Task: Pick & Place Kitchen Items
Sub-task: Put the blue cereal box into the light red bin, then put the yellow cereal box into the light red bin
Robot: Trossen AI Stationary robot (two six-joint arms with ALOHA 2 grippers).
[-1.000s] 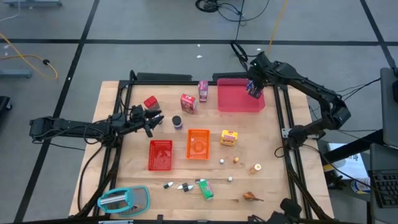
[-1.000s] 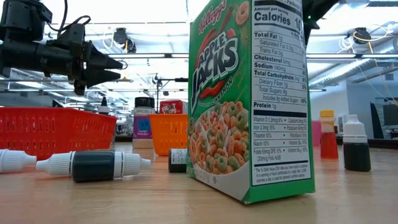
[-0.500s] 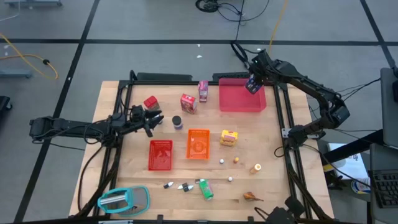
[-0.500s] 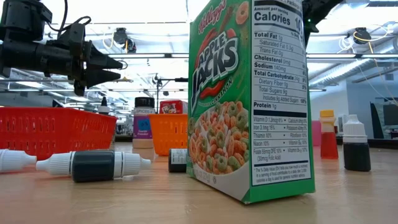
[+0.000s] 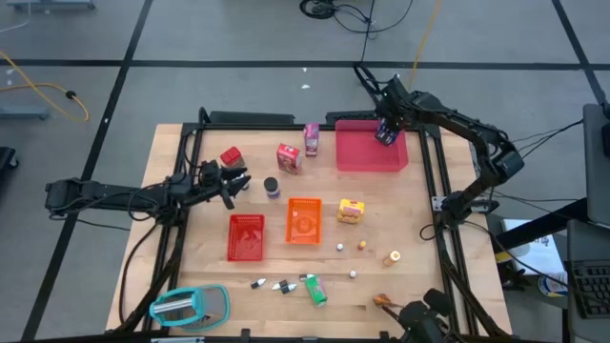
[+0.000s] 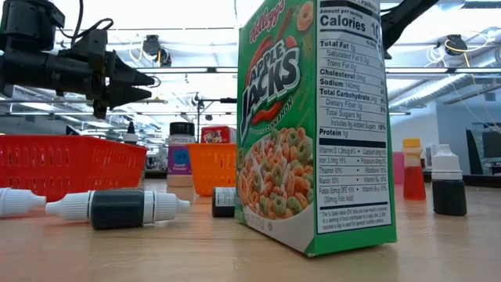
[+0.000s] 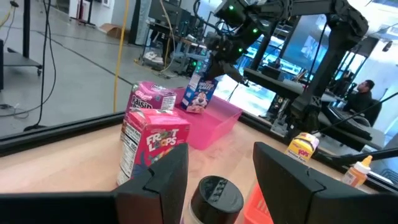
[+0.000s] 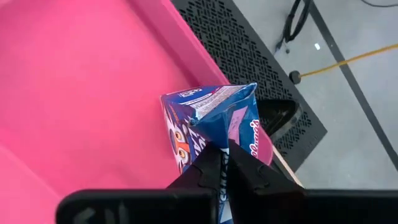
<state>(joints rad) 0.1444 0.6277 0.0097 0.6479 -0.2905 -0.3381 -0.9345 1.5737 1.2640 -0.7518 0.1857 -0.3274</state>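
Observation:
My right gripper (image 8: 225, 163) is shut on a small blue carton (image 8: 208, 121) over the far right corner of the flat pink tray (image 5: 362, 152). The left wrist view shows that carton (image 7: 200, 96) hanging just above the tray (image 7: 214, 124). My left gripper (image 7: 221, 177) waits open and level at the table's left. A dark can (image 7: 214, 196) stands upright just ahead of its fingers. A red carton (image 7: 152, 149) and a pink carton (image 7: 149, 98) stand beyond it. In the low view a green cereal box (image 6: 313, 125) stands upright near the front edge. My right gripper pinches the blue carton's upper end (image 8: 214, 149) between its two fingers, slanting down from above. The carton hangs tilted below the fingers over the tray's corner. Whether its lower end (image 7: 196, 109) touches the tray, I cannot tell.
A red bin (image 5: 246, 236) and an orange bin (image 5: 304, 219) sit mid-table beside a yellow carton (image 5: 351, 211). Tiny bottles (image 5: 272, 284), small balls (image 5: 345, 248) and a teal-rimmed oval object (image 5: 191, 307) lie toward the near edge. A black frame (image 5: 434, 181) borders the table.
My right gripper has sunk toward the pink tray and shifted a little toward the table's far edge, still shut on the blue carton, which has gone down with it.

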